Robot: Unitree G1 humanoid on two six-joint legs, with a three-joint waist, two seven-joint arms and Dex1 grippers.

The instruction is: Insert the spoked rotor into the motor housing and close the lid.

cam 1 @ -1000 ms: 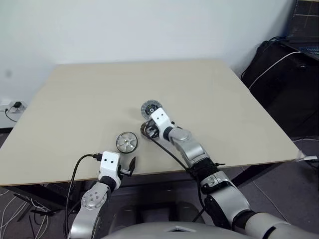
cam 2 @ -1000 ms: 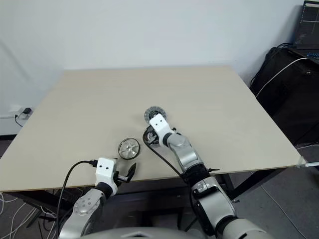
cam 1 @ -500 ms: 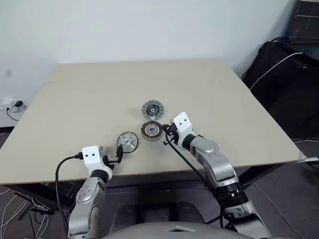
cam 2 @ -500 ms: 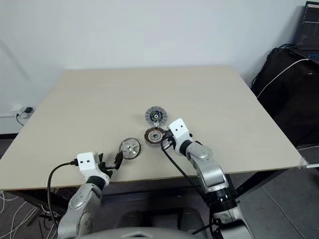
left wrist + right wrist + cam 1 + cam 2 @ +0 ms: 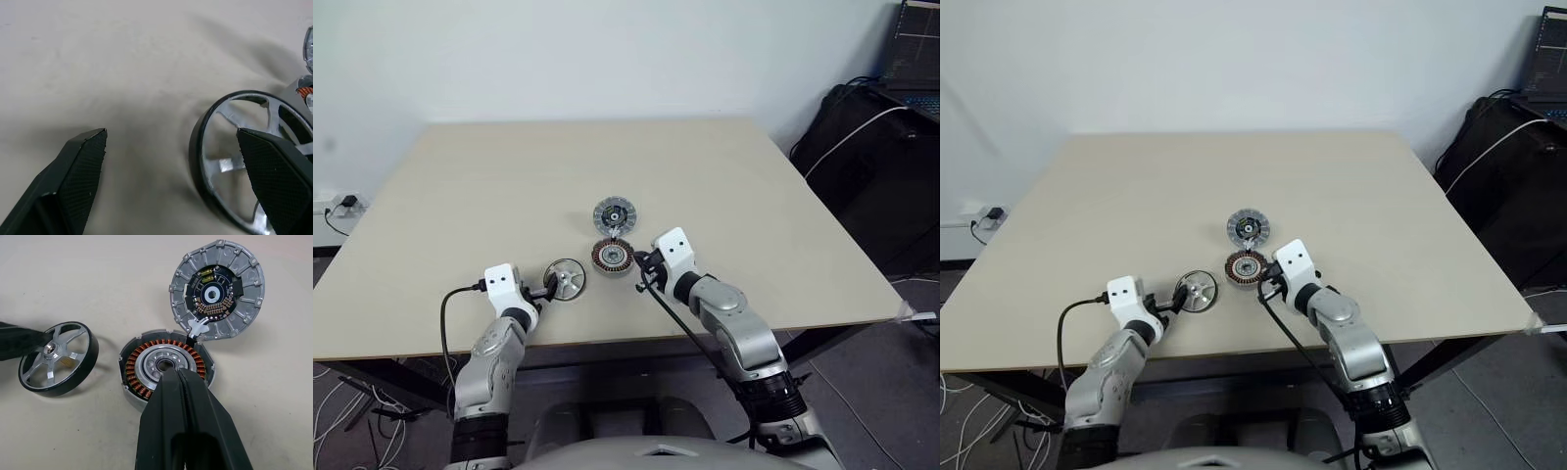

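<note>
The spoked rotor (image 5: 565, 279) lies flat on the table (image 5: 460, 196), a silver spoked wheel in a dark rim. My left gripper (image 5: 548, 290) is open just beside it. In the left wrist view one of its fingers (image 5: 274, 181) overlaps the rotor (image 5: 230, 161) and the other stands over bare table. The motor housing (image 5: 612, 257), with its copper windings up, sits to the rotor's right. The lid (image 5: 613, 212) lies face up just behind it, touching its rim. My right gripper (image 5: 176, 374) is shut and empty, with its tips at the housing's (image 5: 166, 364) near right edge.
The three parts sit near the table's front edge (image 5: 607, 338). A dark bag (image 5: 871, 157) with cables and a laptop (image 5: 913, 59) stands past the table's right side. A wall socket (image 5: 342, 208) is at the far left.
My right gripper drew back off the motor housing toward me and to the right, uncovering it. My left gripper moved forward up to the rotor, still open.
</note>
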